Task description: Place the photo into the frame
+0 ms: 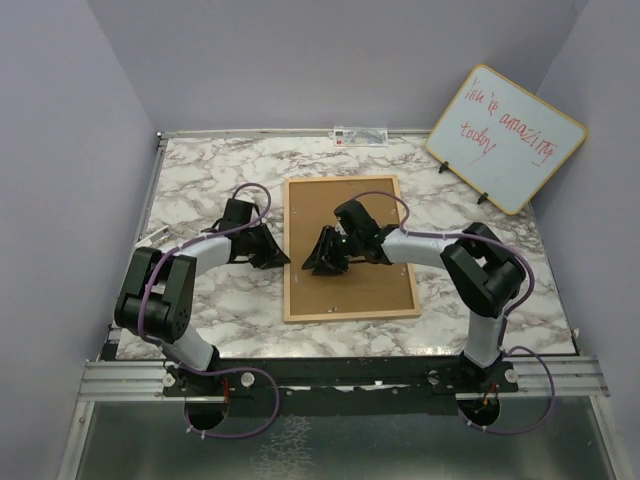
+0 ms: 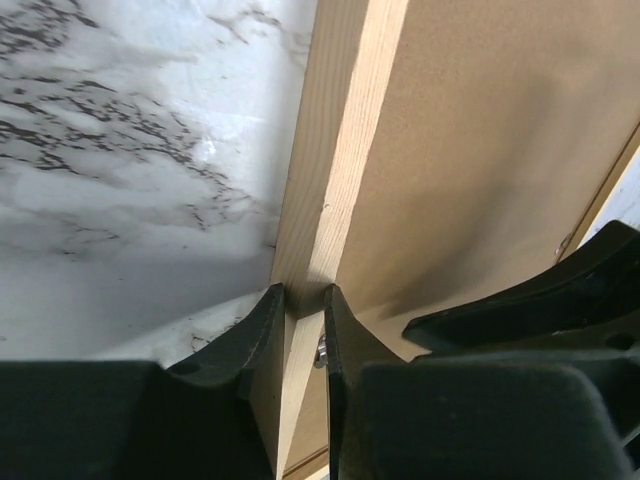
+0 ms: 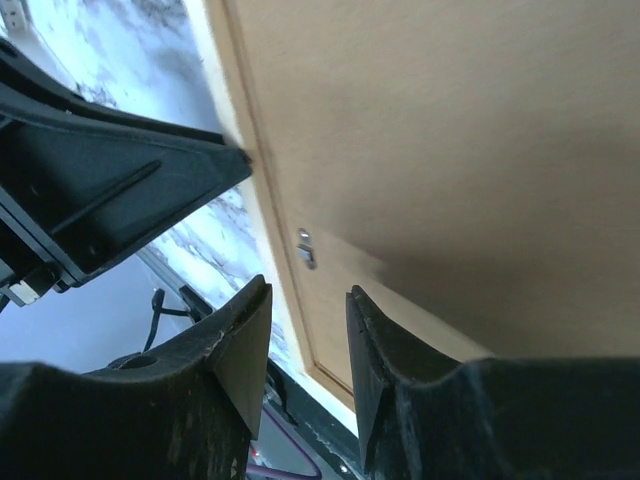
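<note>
Marble pattern covers the table (image 1: pixel 200 180), and at its middle the frame (image 2: pixel 330 170) lies face down. We judge that its long axis runs away from the arm bases. The brown backing board (image 1: pixel 350 295) fills it, and we cannot see the photo anywhere. The left gripper (image 2: pixel 302 295) is the nearer to the edge and is clamped across the frame's left rail. The right gripper (image 3: pixel 308 300) hangs over the board just inside that rail, fingers parted and empty. A small metal tab (image 3: pixel 305 248) lies directly ahead of it.
</note>
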{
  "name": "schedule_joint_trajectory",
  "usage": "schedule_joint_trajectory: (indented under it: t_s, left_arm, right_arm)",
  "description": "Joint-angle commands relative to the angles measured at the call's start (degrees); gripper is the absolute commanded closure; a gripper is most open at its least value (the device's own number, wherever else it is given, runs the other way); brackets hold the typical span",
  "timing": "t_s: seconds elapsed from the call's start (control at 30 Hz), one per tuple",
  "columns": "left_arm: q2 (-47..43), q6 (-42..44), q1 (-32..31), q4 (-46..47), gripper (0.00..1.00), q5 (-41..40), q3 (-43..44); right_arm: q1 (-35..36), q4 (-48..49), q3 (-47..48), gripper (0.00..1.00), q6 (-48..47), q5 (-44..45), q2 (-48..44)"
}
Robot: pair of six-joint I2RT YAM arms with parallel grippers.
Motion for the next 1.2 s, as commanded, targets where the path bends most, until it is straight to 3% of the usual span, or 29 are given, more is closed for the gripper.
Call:
schedule_joint_trajectory:
  t_s: [0.0,0.2,0.43,0.8,1.17]
  left_arm:
    - [0.0,1.6,-1.7,-3.6,0.86,-1.7,-2.9]
    - [-0.3,0.9,-1.8,-3.6,0.94,-2.3,-3.1]
    - [-0.3,1.0,-1.8,-3.7,0.97,-2.2,-3.1]
    - [2.2,-1.3,-1.8,-3.2,1.00,2.3,-3.0]
    - [3.6,-2.1,-1.8,-3.2,1.00,2.9,-2.0]
  right_arm:
    - [2.9,3.6,-0.2,0.61,3.4,5.5,1.3]
    - [5.3,4.1,0.7,0.65,4.5,6.6,4.1]
    - [6.0,5.2,-1.8,0.64,5.1,9.3,4.0]
    - [7.8,20.3,-4.9,0.67,6.5,5.3,7.0]
    - [7.8,28.0,-8.2,0.64,5.6,7.2,6.1]
